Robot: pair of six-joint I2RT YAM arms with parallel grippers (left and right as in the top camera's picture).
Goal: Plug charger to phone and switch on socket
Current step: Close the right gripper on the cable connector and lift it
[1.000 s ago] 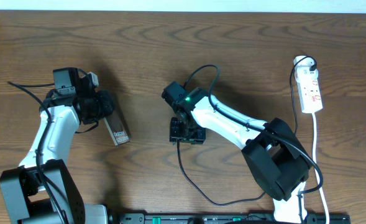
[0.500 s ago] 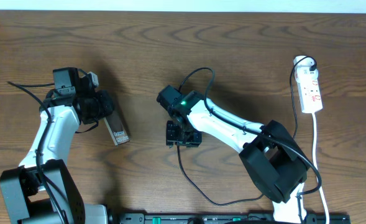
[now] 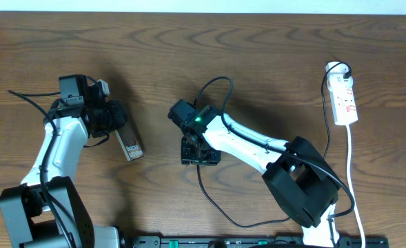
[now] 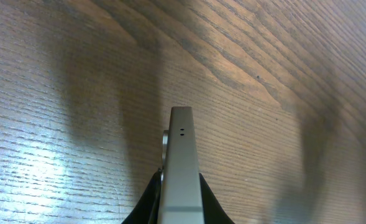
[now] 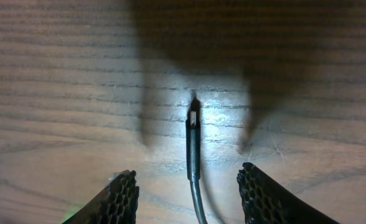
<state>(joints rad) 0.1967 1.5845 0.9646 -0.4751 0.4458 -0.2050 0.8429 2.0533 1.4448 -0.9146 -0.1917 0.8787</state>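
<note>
My left gripper [image 3: 120,131] is shut on one end of the phone [image 3: 129,145], whose brown face with white lettering points up at the left of the table. In the left wrist view the phone [image 4: 181,155] shows edge-on, clamped between my black fingers [image 4: 146,202]. My right gripper [image 3: 200,153] stands open low over the table's middle. The charger's connector tip [image 5: 194,118] lies on the wood between its jaws, and the pads [image 5: 122,196] are apart from the cable on both sides. The charger cable [image 3: 201,184] trails toward the front edge. The socket [image 3: 344,100] lies at the far right.
The socket's white cord [image 3: 351,165] runs down the right side toward the front edge. A black rail [image 3: 258,242] lines the front edge. Bare wood lies between the phone and my right gripper.
My right arm has shifted its gripper a little to the left, toward the phone, and its jaws have narrowed slightly. The left arm and the phone have not moved.
</note>
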